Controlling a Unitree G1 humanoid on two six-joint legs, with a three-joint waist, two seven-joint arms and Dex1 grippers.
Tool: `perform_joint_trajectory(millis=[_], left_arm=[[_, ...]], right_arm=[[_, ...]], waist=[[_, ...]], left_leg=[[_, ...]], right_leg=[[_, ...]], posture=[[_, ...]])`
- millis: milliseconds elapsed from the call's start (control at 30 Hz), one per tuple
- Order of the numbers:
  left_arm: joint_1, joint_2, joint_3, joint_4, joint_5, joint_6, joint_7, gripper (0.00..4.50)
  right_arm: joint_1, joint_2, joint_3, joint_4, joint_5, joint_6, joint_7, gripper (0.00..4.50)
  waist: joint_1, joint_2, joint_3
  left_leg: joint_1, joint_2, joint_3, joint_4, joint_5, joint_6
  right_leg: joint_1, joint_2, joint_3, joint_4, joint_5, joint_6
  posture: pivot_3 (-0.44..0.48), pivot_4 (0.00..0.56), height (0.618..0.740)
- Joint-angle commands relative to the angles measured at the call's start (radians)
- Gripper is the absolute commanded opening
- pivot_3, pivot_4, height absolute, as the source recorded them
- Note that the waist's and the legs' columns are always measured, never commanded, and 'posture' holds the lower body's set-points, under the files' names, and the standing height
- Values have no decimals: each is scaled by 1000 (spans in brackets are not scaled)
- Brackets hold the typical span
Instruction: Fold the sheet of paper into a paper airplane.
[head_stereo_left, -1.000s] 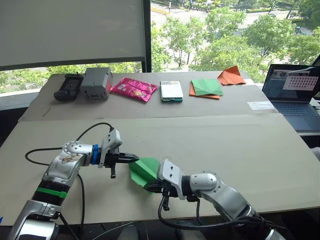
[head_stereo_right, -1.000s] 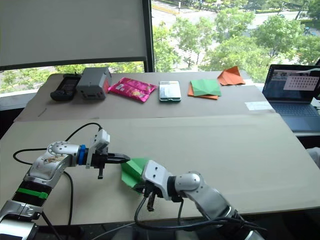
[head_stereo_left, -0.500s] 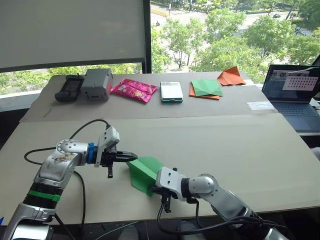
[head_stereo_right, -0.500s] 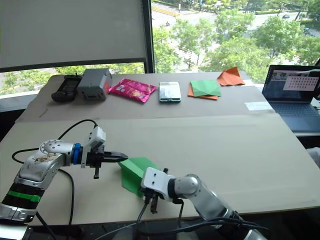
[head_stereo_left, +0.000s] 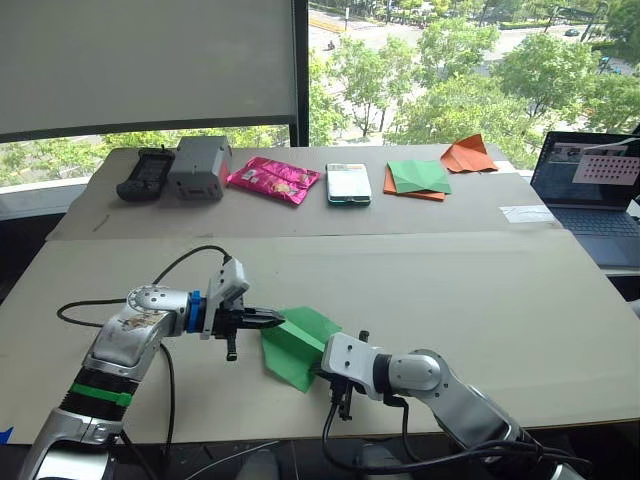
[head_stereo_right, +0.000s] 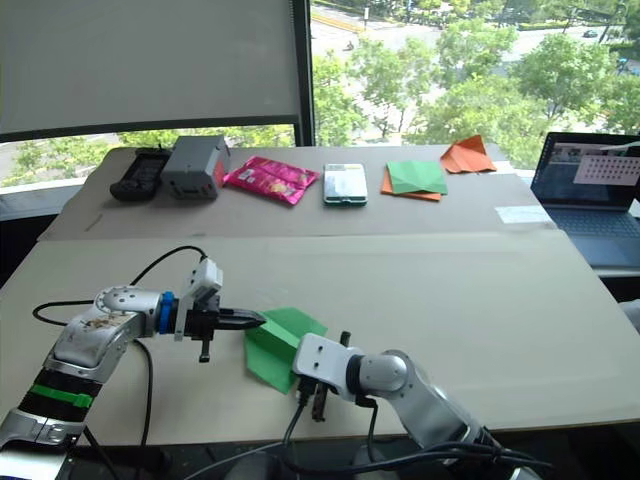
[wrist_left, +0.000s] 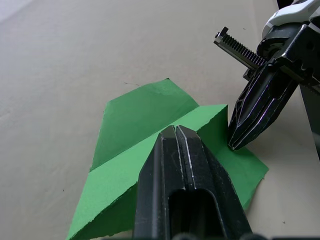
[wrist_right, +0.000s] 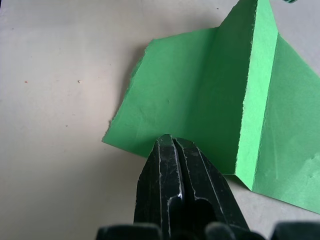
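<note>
Beige board covers the table (head_stereo_left: 480, 290), with a second raised strip along the window. On that far strip lie a black handset (head_stereo_left: 139, 173), a grey box (head_stereo_left: 199, 166), a pink packet (head_stereo_left: 273, 178), a small white-topped box, a green-and-orange paper stack (head_stereo_left: 417, 178) and an orange folded paper (head_stereo_left: 470, 155). A laptop (head_stereo_left: 590, 190) stands open at the right edge, with a white slip (head_stereo_left: 523, 213) just beside it.

Near the front edge of the table lies the sheet of paper (head_stereo_left: 298, 343), bright green and already creased into a pointed shape with a raised ridge down its length; the ridge and flat flaps show clearly in the left wrist view (wrist_left: 150, 130).

The left gripper (head_stereo_left: 272, 320) reaches in from the robot's left, its fingers pressed together with no gap between them, tips at the paper's near upper corner; whether they pinch the ridge cannot be told. The right gripper (wrist_left: 250, 125) comes from the right, its fingers likewise closed tight, the tips pointing down onto the paper's edge (wrist_right: 165, 150) and touching it.

A black cable (head_stereo_left: 170, 265) loops on the table behind the left arm.
</note>
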Motion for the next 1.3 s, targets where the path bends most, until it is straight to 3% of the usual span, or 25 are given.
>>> perform_joint_trajectory(millis=[33,467,767,1300], left_arm=[[-20,-9,-6,19,17,-36,-3,0],[21,15,4,-10,19,-42,-24,0],[38,16,-4,-27,18,-37,-35,0],[20,35,-29,21,52,-57,-70,0]], right_arm=[[-2,-6,10,-19,-14,-9,18,15],[-114,32,14,-68,16,-29,122,15],[-56,56,40,58,11,-1,120,15],[-5,79,27,76,34,56,77,15]], waist=[[-2,0,0],[-12,-1,1],[-15,-1,1],[-24,0,0]], left_leg=[[0,0,0,0,0,0],[-1,0,0,0,0,0],[-1,0,0,0,0,0],[0,0,0,-1,0,0]], right_leg=[[0,0,0,0,0,0],[0,0,0,1,0,0],[0,0,0,1,0,0],[0,0,0,1,0,0]], posture=[[0,150,740],[0,150,740],[0,150,740],[0,150,740]])
